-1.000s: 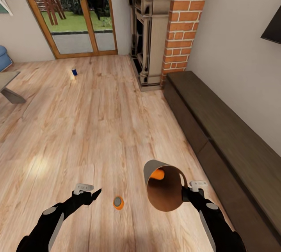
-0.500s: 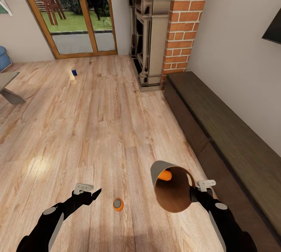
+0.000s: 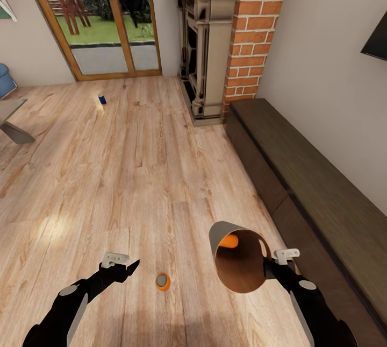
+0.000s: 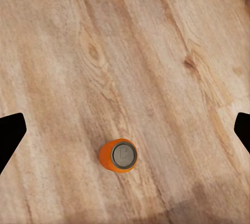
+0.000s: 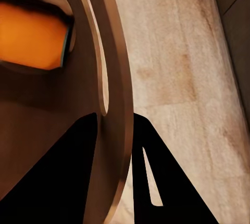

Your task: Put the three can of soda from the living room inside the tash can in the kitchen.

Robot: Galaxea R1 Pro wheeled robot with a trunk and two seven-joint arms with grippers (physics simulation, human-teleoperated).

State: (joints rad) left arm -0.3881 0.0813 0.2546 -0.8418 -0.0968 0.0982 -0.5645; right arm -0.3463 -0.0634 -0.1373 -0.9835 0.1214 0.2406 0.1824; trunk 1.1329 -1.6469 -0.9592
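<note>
Left end effector (image 3: 131, 267): jaws spread wide, holding nothing, poised low over the wood floor (image 3: 134, 164). In the left wrist view its two dark fingertips (image 4: 10, 135) stand at opposite edges of the picture, with the standing orange can (image 4: 118, 155) between them and upright, silvery top facing the camera. In the head view the same can (image 3: 163, 281) stands just beside the fingers, toward the robot's right, not touching them.

Right end effector (image 3: 267, 267): closed on the rim of the trash can (image 3: 236, 274), one finger inside the wall and one outside. The bin is held tilted, mouth toward the head camera, clear of the floor as far as can be judged. A second orange can (image 3: 230, 240) lies on its side deep inside it.

Handling, as a judgement: the can is light, rigid, smooth-walled and prone to roll or tip if nudged (a thin shell may also dent). Best hold is across the middle of the cylinder, jaws square to the sides.

The blue can (image 3: 101, 99) stands well apart, on the floor near the glass doors (image 3: 102, 19), not yet collected.
</note>
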